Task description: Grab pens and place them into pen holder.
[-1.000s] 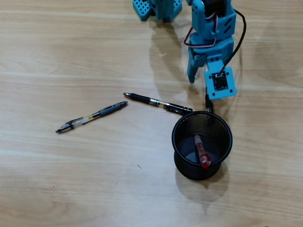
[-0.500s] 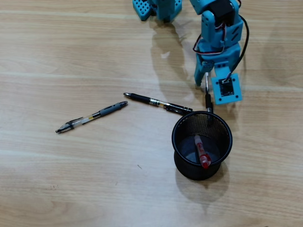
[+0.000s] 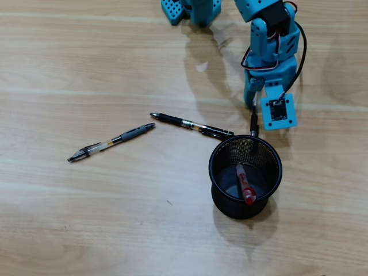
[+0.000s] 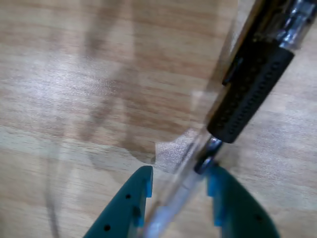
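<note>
In the wrist view the blue claw (image 4: 181,186) is open around a clear pen (image 4: 250,89). Overhead, that pen (image 3: 253,127) leans against the mesh holder (image 3: 245,175), which contains a red pen (image 3: 245,186). Two pens (image 3: 191,125) (image 3: 111,141) lie on the table (image 3: 86,57).

A clear pen (image 4: 247,94) with a black grip lies between the blue gripper (image 4: 179,188) fingers over the wooden table (image 4: 74,74)

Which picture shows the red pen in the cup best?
The overhead view: the red-and-white pen leans inside the black mesh pen holder, seen whole. The wrist view misses it, showing only a clear pen between the fingers.
</note>
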Tool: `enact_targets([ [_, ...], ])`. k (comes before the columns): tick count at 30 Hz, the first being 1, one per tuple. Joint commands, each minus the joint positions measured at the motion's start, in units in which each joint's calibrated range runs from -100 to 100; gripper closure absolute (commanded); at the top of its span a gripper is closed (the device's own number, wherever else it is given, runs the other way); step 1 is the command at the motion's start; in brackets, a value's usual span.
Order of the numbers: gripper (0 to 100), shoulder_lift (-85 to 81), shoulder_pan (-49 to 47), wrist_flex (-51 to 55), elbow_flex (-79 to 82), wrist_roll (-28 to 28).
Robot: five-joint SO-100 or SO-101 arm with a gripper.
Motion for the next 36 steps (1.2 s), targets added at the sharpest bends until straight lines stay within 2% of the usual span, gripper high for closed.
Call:
enact_targets([
  [1, 98, 0.12, -0.55, -0.17, -0.12, -0.38],
  [8, 98, -1.49, 0.09, 0.29, -0.57, -0.01],
  [13, 98, -9.22, 1.64, 0.38, -0.12, 0.46],
  [26, 98, -32.07, 12.43, 0.47, -0.30, 11.61],
  [32, 98, -37.33, 15.63, -0.62, -0.66, 14.54],
  [36, 98, -38.10, 17.56, -7.73, -1.11, 16.59],
])
